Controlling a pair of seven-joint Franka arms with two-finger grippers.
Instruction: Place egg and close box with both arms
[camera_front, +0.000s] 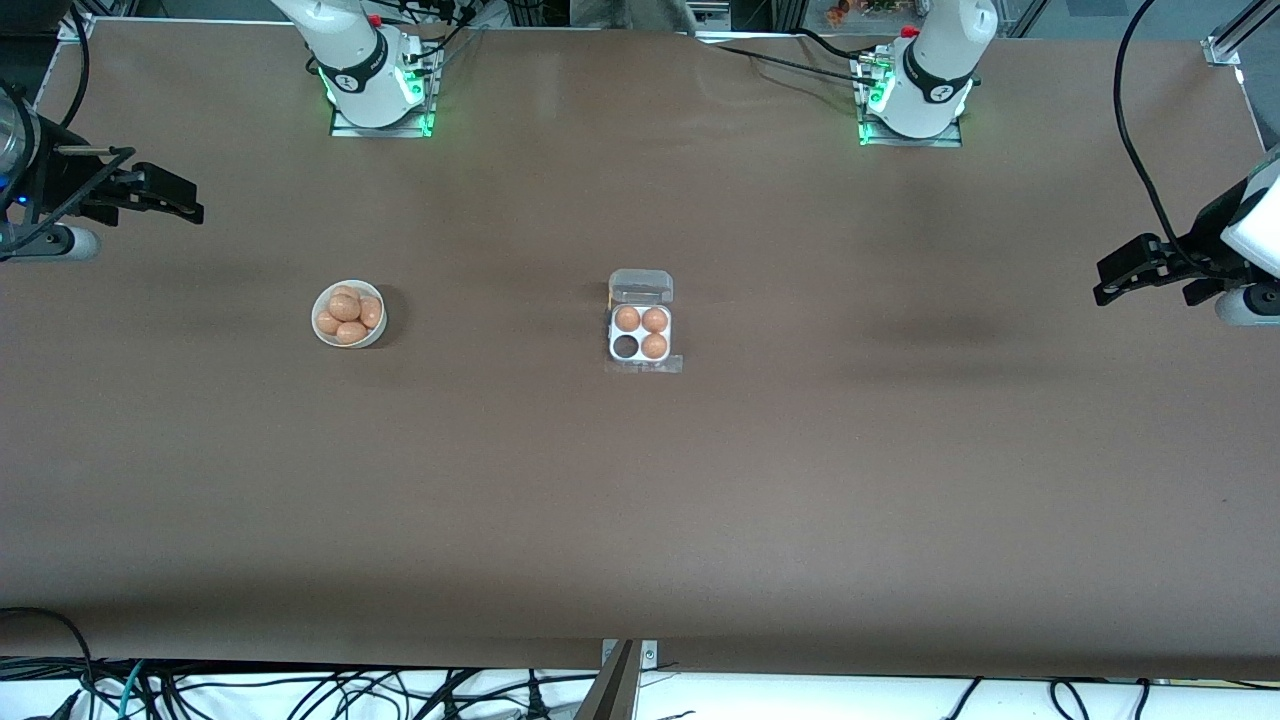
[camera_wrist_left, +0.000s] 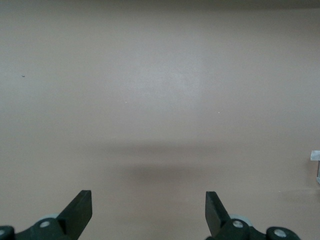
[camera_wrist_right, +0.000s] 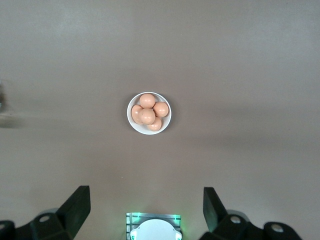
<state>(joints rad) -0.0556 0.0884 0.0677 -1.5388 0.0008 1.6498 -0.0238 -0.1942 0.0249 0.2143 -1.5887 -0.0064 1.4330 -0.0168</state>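
Observation:
The box sits at the table's middle with its clear lid open on the side toward the robots' bases. Three of its cells hold eggs; one cell is empty. A white bowl toward the right arm's end holds several orange-brown eggs; the bowl and its eggs also show in the right wrist view. My right gripper is open and empty, up over the right arm's end of the table. My left gripper is open and empty, up over the left arm's end.
The brown table is otherwise bare. The arm bases stand along the table edge farthest from the front camera. The right base shows in the right wrist view. A small pale piece shows at the left wrist view's edge. Cables hang off the table edge nearest the front camera.

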